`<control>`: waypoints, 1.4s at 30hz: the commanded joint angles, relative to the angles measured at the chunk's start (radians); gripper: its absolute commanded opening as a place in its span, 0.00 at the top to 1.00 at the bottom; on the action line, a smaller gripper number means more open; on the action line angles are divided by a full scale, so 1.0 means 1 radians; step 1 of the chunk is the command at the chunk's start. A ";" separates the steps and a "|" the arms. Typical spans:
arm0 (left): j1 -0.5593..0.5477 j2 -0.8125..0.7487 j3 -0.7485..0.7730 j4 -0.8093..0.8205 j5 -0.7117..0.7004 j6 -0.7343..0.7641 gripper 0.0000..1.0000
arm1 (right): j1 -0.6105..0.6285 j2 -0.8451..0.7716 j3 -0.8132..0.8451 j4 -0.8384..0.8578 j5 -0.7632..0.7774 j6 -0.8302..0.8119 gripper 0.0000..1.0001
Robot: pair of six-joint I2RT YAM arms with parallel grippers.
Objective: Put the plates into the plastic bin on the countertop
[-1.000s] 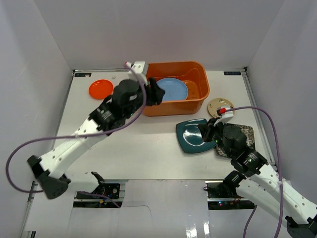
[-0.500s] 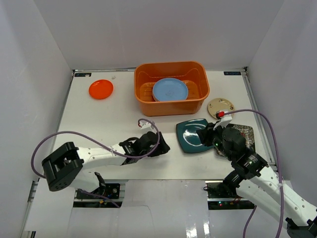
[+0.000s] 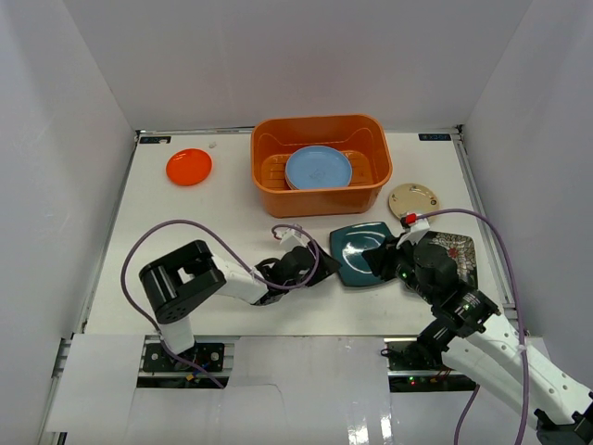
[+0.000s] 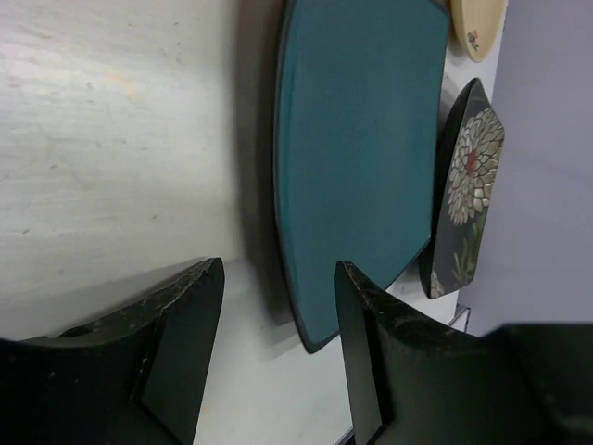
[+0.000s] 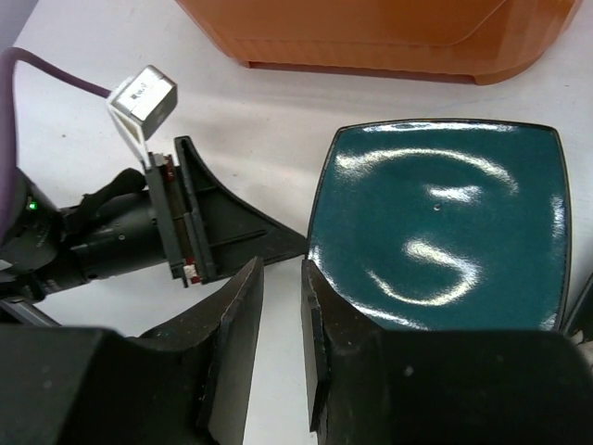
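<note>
teal square plate point(image 3: 359, 254) flat and face up on white countertop point(image 3: 204, 222), lower centre-right of the top view, sides turned slightly off the table edges; square, so no long axis. left gripper point(image 3: 310, 269) low at the plate's left edge, fingers point(image 4: 181, 352) well apart, nothing between them. right gripper point(image 3: 382, 260) at the plate's lower right, jaws a narrow gap apart, empty. black flowered plate point(image 3: 456, 252) just right of the teal one, partly hidden by the right arm. small beige plate point(image 3: 412, 199) above that. orange bin point(image 3: 320, 125) at upper centre, light blue plate point(image 3: 318, 168) lying inside. orange-red plate point(image 3: 189, 167) at upper left, well apart from the rest.
</note>
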 commanded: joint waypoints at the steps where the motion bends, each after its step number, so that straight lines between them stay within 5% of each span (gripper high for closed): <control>1: -0.004 0.054 0.025 0.068 -0.021 -0.038 0.38 | -0.001 0.003 -0.012 0.048 -0.037 0.018 0.71; 12: -0.004 0.193 0.065 0.160 -0.065 -0.055 0.55 | -0.001 0.043 -0.023 0.100 -0.063 0.024 0.71; 16: -0.006 0.218 0.051 0.191 -0.082 -0.055 0.68 | -0.001 0.053 -0.030 0.107 -0.063 0.026 0.71; 20: 0.000 0.188 0.005 0.214 -0.088 -0.050 0.97 | -0.001 0.058 -0.034 0.108 -0.064 0.029 0.71; 22: 0.003 0.148 -0.054 0.211 -0.099 -0.053 1.00 | -0.001 0.057 -0.035 0.104 -0.058 0.029 0.71; 25: 0.003 0.030 -0.151 0.211 -0.105 -0.041 1.00 | -0.001 0.063 -0.040 0.111 -0.077 0.027 0.66; 27: 0.003 -0.098 -0.205 0.212 -0.101 -0.023 1.00 | -0.001 0.072 -0.049 0.126 -0.119 0.024 0.53; 30: 0.003 -0.311 -0.344 0.203 -0.094 -0.024 1.00 | -0.003 0.112 -0.046 0.135 -0.188 0.021 0.15; 32: 0.005 -0.482 -0.389 0.192 -0.085 -0.017 1.00 | -0.004 0.127 -0.034 0.138 -0.236 0.023 0.04; 42: 0.030 -1.038 -0.539 0.057 0.010 0.011 1.00 | -0.119 0.158 -0.044 0.170 -0.447 0.079 0.10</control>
